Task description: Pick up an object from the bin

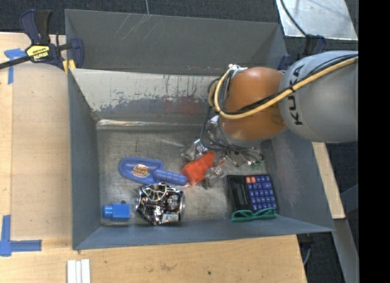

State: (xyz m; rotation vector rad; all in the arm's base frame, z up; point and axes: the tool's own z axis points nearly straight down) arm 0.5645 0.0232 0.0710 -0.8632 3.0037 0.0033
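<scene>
Gripper (pixel 210 152) low over mid-floor of grey metal bin (pixel 85 154), just beside small orange-red plastic chunk (pixel 198 167) — probably target, since it lies clear of walls. Pincer released or clenched — can't tell.

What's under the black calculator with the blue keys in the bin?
A green looped cord pokes out from beneath the black calculator with blue keys at its near edge. How far it runs underneath, and anything else there, is covered.
</scene>
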